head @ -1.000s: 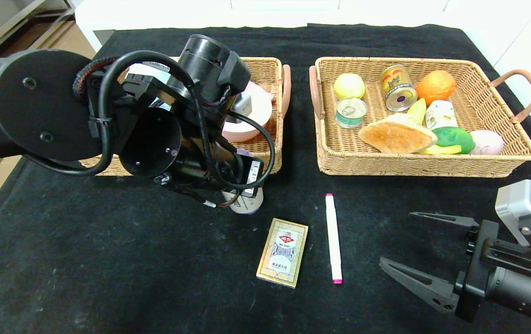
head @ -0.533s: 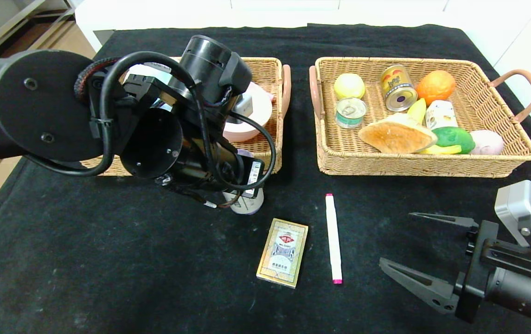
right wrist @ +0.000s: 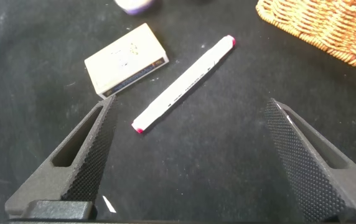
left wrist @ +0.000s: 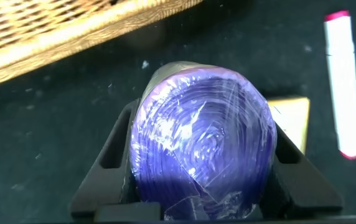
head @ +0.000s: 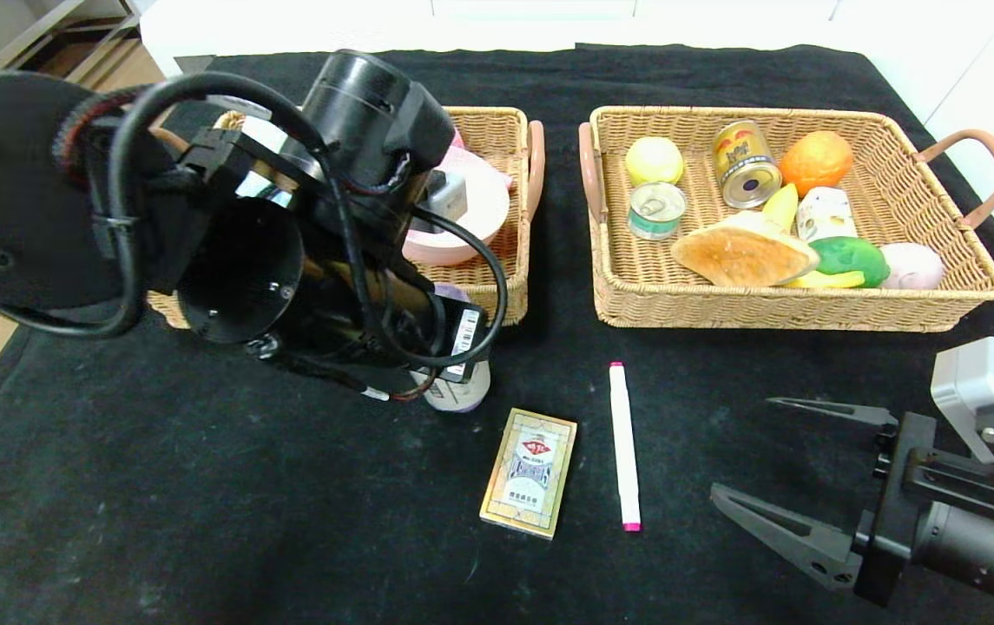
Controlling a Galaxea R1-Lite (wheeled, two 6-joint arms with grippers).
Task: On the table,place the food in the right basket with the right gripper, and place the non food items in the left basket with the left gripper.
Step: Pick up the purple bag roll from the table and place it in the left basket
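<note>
Item in hand — purple plastic-wrapped cylindrical container [left wrist: 201, 140], clamped in left claw [left wrist: 196, 168]; next, carry to left wicker basket [head: 510, 217] — right claw [head: 796, 473] wide, idle.

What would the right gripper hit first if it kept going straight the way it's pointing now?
Probably the white marker: the open right gripper points at it across bare black cloth, with the card box just beyond. Depth is uncertain.

A black cloth [head: 201, 486] covers the table. Past its far edge runs a white surface [head: 549, 22] (with wooden shelving [head: 45, 43] at the far-left corner).
</note>
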